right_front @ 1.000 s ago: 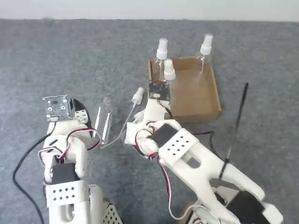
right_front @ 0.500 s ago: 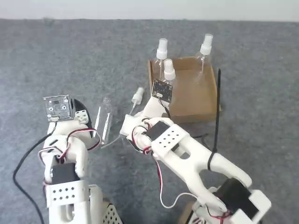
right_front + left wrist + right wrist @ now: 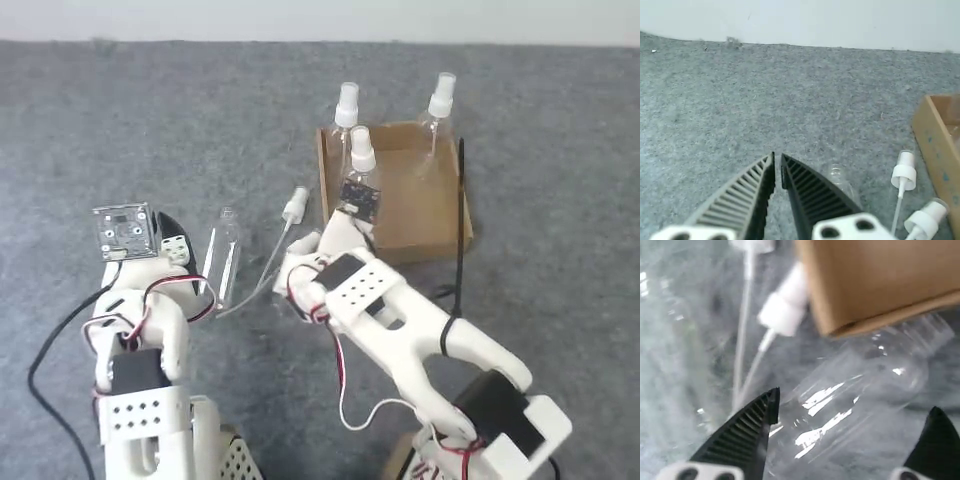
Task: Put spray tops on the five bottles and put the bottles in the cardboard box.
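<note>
Three bottles with white spray tops stand at the cardboard box (image 3: 440, 215): one (image 3: 362, 152) at its near left, one (image 3: 347, 108) at the far left corner, one (image 3: 441, 98) at the far right. An uncapped clear bottle (image 3: 222, 256) lies on the carpet beside my left gripper (image 3: 777, 165), which is shut and holds nothing. A loose spray top (image 3: 294, 205) with its tube lies between that bottle and the box. My right gripper (image 3: 854, 402) is open, its fingers on either side of a second uncapped bottle (image 3: 865, 382) lying at the box corner (image 3: 840, 325). Two loose spray tops (image 3: 787, 310) (image 3: 752, 244) lie just beyond it.
Grey carpet (image 3: 130, 120) covers the table, bare at the far left and to the right of the box. A black cable tie (image 3: 459, 230) sticks up from the right arm over the box's near right side. A pale wall (image 3: 800, 20) runs along the carpet's far edge.
The right arm has swung its wrist toward the box's near left corner, with its elbow and base shifting left. The left arm, bottles and loose spray top have stayed put.
</note>
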